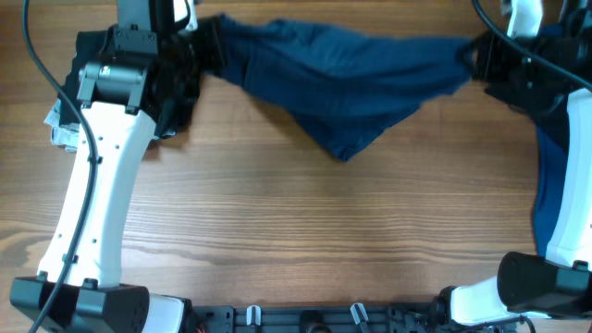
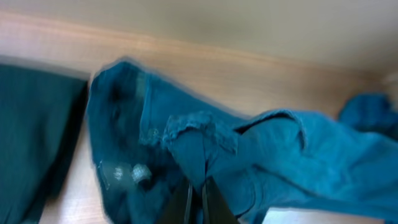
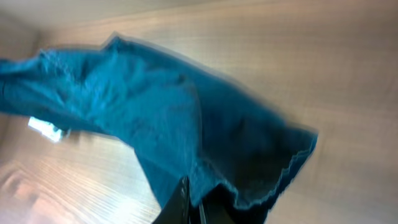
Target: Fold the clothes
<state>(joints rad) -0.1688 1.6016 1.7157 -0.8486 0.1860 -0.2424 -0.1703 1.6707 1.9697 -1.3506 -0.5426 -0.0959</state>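
Wrist views motion-blurred, trousers (image 2: 261, 155) smeared; left gripper (image 2: 198, 202) and right gripper (image 3: 194, 205) cut off at bottom edge. Overhead, pale patterned cloth (image 1: 60, 128) mostly hidden behind left arm (image 1: 102, 185), royal blue garment (image 1: 546, 185) partly behind right arm (image 1: 572, 222).

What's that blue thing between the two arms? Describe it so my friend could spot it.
At the far side of the brown wooden table, look between the white left arm and white right arm. The dark navy denim trousers stretch across, one end pinched in each arm's shut jaws. Unlike the brighter royal blue cloth by the right arm, they span the gap and sag in the middle.
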